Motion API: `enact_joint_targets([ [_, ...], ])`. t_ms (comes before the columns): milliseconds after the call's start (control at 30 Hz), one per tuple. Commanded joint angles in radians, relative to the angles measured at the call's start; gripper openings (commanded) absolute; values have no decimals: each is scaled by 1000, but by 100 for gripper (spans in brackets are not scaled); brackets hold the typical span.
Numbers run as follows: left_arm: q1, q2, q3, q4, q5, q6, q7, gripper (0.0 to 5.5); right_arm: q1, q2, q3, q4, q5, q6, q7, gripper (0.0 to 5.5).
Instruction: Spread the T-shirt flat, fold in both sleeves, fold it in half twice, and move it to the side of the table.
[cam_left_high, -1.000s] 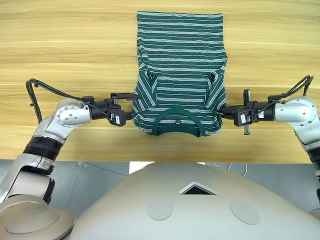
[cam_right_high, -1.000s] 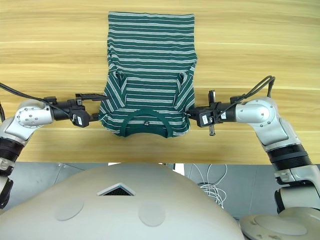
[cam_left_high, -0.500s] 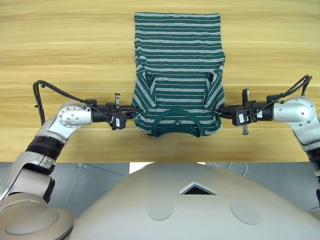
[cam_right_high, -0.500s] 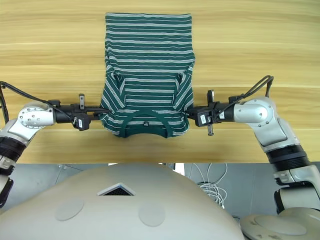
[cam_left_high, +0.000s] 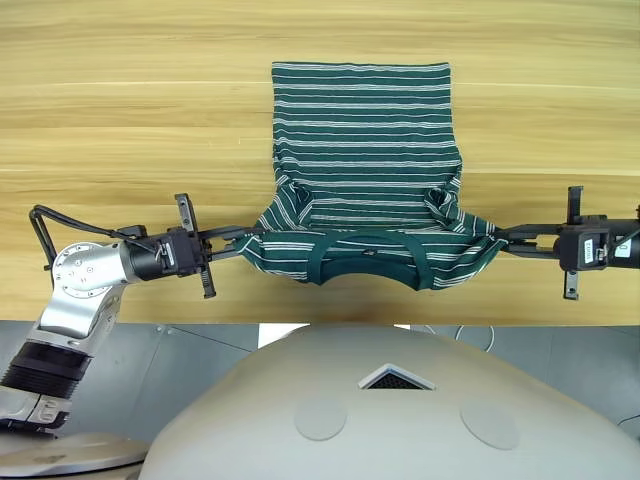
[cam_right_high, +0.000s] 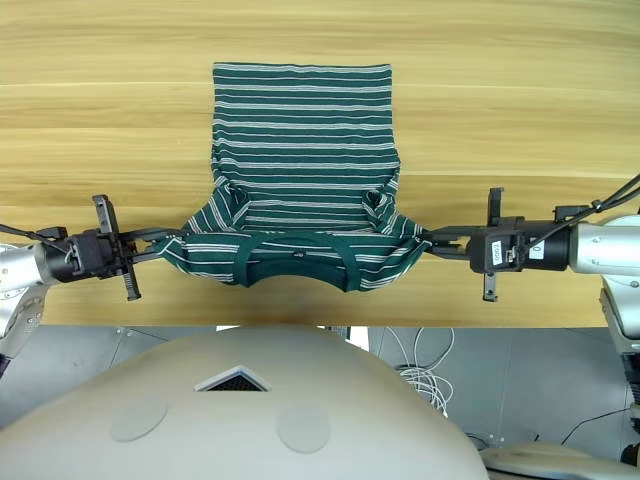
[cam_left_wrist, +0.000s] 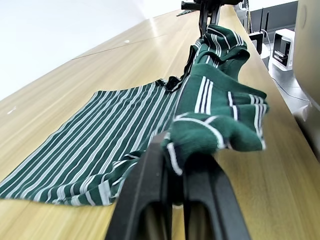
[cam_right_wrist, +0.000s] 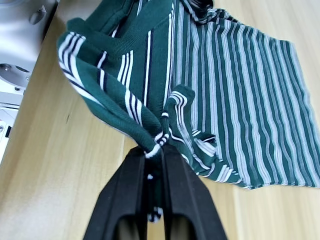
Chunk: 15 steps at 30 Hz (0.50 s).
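Note:
A dark green T-shirt (cam_left_high: 365, 130) with thin white stripes lies on the wooden table (cam_left_high: 120, 120), hem at the far side, collar (cam_left_high: 368, 262) near the front edge. Its near end is lifted and stretched sideways between both grippers. My left gripper (cam_left_high: 243, 241) is shut on the shirt's left shoulder corner. My right gripper (cam_left_high: 503, 243) is shut on the right shoulder corner. In the left wrist view the black fingers (cam_left_wrist: 150, 185) pinch bunched cloth (cam_left_wrist: 215, 125). The right wrist view has its fingers (cam_right_wrist: 131, 190) clamped on a striped fold (cam_right_wrist: 150, 145).
The table's front edge (cam_left_high: 130, 318) runs just below the grippers. Bare wood lies to the left and right of the shirt. Beyond the edge is grey floor with cables (cam_right_high: 420, 375).
Both grippers have moved outward, away from each other, pulling the shirt's shoulder end wide and taut. The left gripper closed on the shirt's left corner, which it stood beside a second ago.

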Motion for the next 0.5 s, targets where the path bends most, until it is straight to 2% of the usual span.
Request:
enact_joint_targets([
  [33, -187, -96, 2, 92, -55, 146, -68, 0, -222, 7, 26, 77, 112, 97, 104, 18],
  [133, -457, -227, -13, 305, -24, 285, -92, 0, -635, 106, 139, 333, 99, 243, 211, 18],
  [267, -945, -448, -19, 889, 147, 388, 50, 0, -1173, 327, 278, 908, -109, 315, 218, 18],
  [367, -1137, -547, -5, 1145, 217, 400, 164, 0, -1349, 446, 360, 1172, -257, 294, 115, 18],
  [500, -1214, -641, 19, 1352, 299, 388, 288, 0, -1429, 573, 417, 1405, -402, 285, -44, 18],
])
